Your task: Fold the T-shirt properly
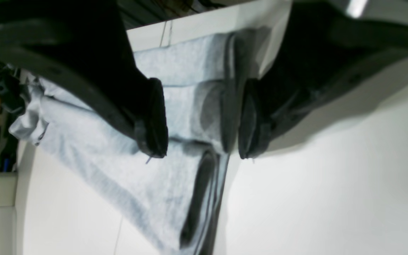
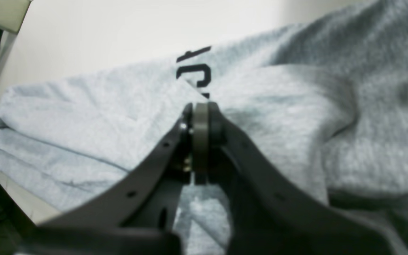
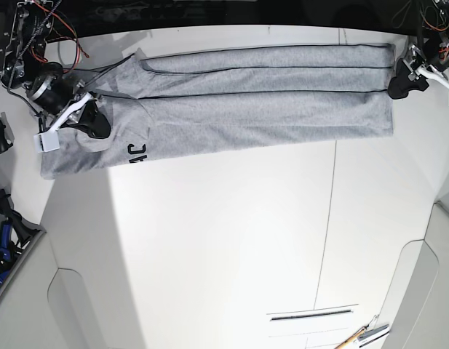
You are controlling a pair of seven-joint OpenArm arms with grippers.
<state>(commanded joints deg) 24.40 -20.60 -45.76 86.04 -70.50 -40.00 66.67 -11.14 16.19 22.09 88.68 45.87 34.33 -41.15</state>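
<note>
Base view: one T-shirt (image 3: 239, 109), two tools (image 3: 93, 120) (image 3: 400, 80).

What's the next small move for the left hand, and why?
Probably shut the left hand on the T-shirt edge between its open fingers. The right hand looks already pinched on cloth at the other end, so both ends could then lift for the next fold.

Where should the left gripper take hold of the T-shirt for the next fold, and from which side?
Probably the layered end edge of the T-shirt that sits between the open pads of the left gripper. Come in from beyond that end, along the table, because the folded layers stack there into one pinchable edge. The right gripper appears already shut at the printed end.
</note>
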